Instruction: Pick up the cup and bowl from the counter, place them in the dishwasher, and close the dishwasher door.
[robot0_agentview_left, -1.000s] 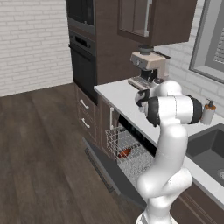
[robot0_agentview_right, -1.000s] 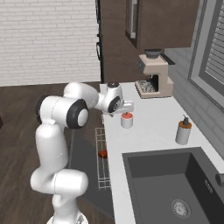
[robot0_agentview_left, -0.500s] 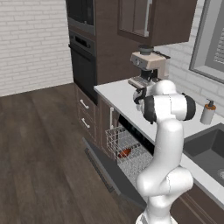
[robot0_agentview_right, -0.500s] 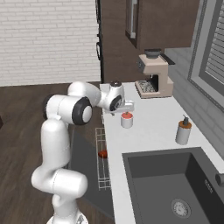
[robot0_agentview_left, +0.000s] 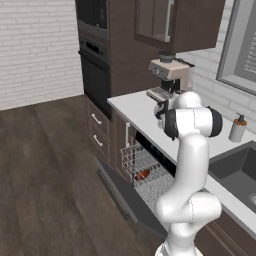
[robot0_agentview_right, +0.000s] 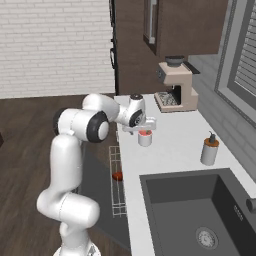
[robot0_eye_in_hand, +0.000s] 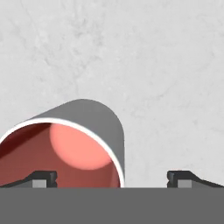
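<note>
Looking down past my gripper (robot0_eye_in_hand: 111, 177), I see the cup (robot0_eye_in_hand: 65, 146) standing upright on the pale counter (robot0_eye_in_hand: 166, 65). My two fingertips (robot0_eye_in_hand: 41, 178) are spread wide. One tip sits over the red inside of the cup, and the other tip is out over bare counter, past the cup's rim. So one side of the rim is between my tips, but I am not squeezing anything. I cannot tell if a tip touches the cup.

From the right base view, my gripper (robot0_agentview_right: 145, 125) hangs just above the cup (robot0_agentview_right: 145, 138). The cup is white with a red top. It stands near the front edge of the counter (robot0_agentview_right: 175, 145), between the coffee machine (robot0_agentview_right: 175, 85) at the far end and the dark sink (robot0_agentview_right: 200, 210) closer to the base. A soap bottle (robot0_agentview_right: 210, 150) with a pump stands beside the sink, well apart from the cup.

Below the counter edge, the dishwasher door (robot0_agentview_left: 125, 197) is dropped down flat and open. The wire rack (robot0_agentview_left: 145, 172) is pulled out over it. The reddish bowl (robot0_agentview_left: 142, 174) lies in the rack. In the right base view the bowl (robot0_agentview_right: 117, 176) shows as a small red spot in the rack, down below the cup.

From the left base view, my white arm hides the cup.
</note>
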